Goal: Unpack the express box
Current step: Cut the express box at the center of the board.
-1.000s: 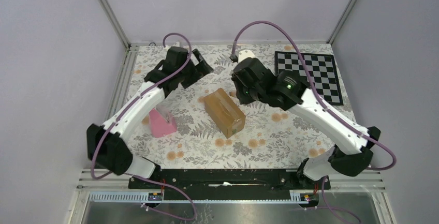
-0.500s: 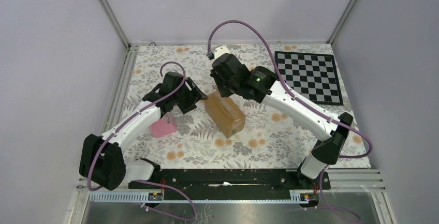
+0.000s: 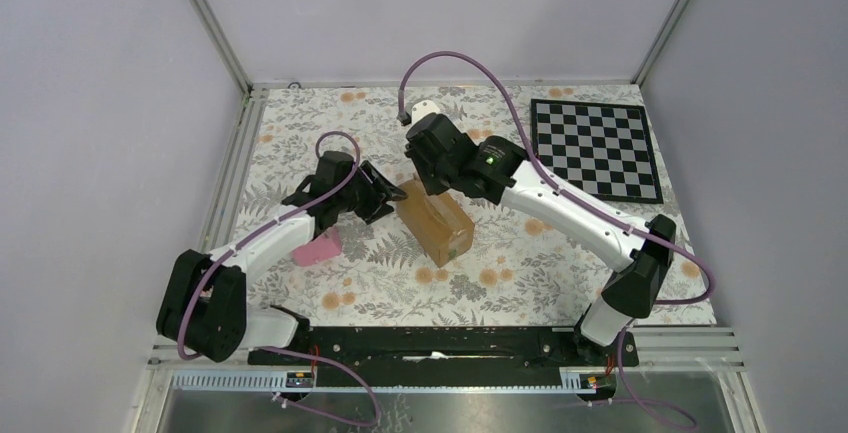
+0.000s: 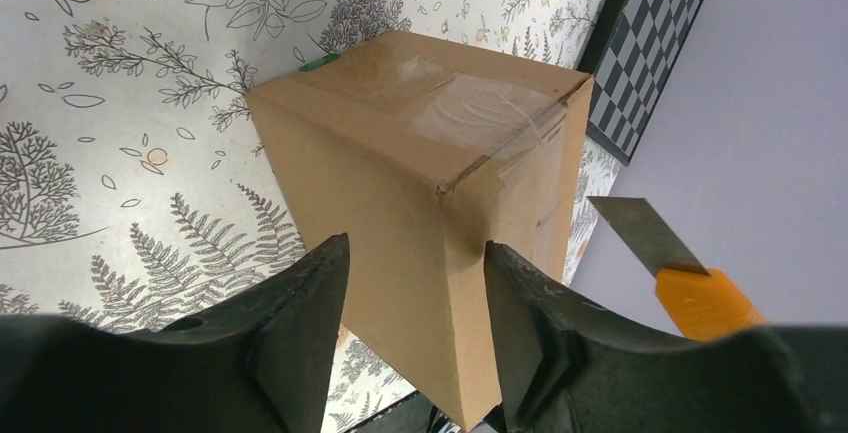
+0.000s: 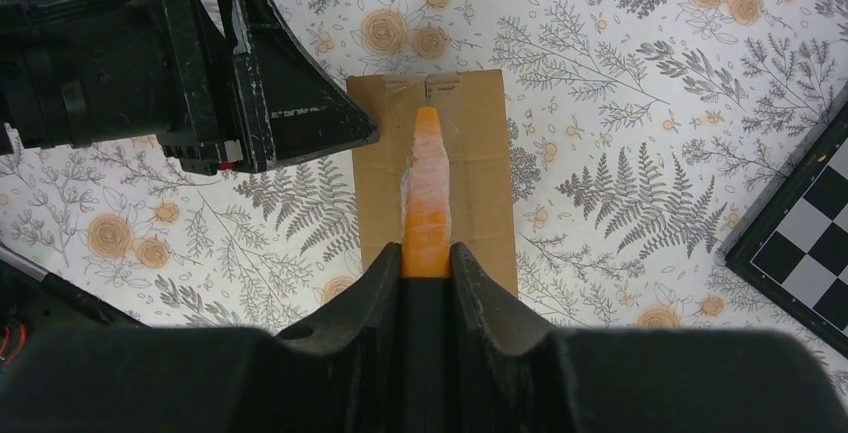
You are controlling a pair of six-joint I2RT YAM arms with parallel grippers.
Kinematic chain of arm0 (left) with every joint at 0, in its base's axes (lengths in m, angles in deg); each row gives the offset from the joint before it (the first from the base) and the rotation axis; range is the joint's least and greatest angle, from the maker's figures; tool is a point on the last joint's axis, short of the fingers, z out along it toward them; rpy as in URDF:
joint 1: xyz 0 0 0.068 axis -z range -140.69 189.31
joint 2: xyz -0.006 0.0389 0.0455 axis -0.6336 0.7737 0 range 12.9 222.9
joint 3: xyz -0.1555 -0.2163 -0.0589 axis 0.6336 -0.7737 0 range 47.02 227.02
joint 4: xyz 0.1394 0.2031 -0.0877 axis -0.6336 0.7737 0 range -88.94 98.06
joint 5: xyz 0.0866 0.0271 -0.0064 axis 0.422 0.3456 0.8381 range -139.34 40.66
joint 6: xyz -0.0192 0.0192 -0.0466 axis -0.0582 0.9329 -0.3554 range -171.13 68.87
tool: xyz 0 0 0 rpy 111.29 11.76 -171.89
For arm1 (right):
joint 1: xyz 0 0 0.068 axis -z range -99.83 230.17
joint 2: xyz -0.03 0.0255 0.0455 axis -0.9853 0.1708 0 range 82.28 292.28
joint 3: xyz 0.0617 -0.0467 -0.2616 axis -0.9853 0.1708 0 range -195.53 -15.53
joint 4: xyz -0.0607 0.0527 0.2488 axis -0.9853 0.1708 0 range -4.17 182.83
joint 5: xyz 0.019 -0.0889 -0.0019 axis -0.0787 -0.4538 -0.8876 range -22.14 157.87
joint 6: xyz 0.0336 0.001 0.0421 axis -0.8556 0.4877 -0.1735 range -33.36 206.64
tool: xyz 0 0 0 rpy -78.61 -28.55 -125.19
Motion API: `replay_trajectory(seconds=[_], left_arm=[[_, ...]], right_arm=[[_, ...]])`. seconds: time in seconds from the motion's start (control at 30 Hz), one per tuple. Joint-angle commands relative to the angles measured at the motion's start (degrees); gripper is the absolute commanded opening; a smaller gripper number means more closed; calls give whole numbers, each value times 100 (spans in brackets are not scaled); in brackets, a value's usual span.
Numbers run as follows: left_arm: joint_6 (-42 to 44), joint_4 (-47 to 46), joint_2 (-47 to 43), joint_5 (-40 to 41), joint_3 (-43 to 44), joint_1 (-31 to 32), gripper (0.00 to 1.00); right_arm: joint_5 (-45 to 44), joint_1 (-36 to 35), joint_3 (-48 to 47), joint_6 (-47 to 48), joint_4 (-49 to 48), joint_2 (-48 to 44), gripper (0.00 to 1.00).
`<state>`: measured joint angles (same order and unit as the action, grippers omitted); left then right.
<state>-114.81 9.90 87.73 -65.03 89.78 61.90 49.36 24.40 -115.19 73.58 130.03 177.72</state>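
Box (image 3: 434, 221) lies mid-table on the floral cloth (image 3: 520, 263), diagonal, taped seam up, same spot as a second ago. Left gripper (image 4: 415, 253) has come in from the far left to the box's far-left corner, with its fingers (image 4: 310, 293) narrower than before but still apart. The corner is framed between them; can't tell if they touch it. Right gripper (image 5: 427, 253) is clenched on the orange cutter (image 5: 427, 193), grip unchanged, and has swung left from beside the box to over its far end, blade out above the seam. Pink wedge (image 3: 318, 249) sits left of the box, now partly under the left arm. Checkerboard (image 3: 598, 148) is at far right, well apart.
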Motion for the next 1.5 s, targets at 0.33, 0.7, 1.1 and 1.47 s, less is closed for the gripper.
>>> replay_trajectory(seconds=[0.33,0.7,1.1,1.47], left_arm=[[-5,-249,211,-39,24,-45,28],[55,-18,286,47,109,-44,23],[40,25,314,68,108,-44,22],[31,66,313,79,118,-44,21]], right_arm=[[-95,5,300,-53,-410,-210,0],[-129,5,444,-51,-543,-226,0],[-393,5,518,-29,-705,-331,0],[-257,5,493,7,-724,-197,0]])
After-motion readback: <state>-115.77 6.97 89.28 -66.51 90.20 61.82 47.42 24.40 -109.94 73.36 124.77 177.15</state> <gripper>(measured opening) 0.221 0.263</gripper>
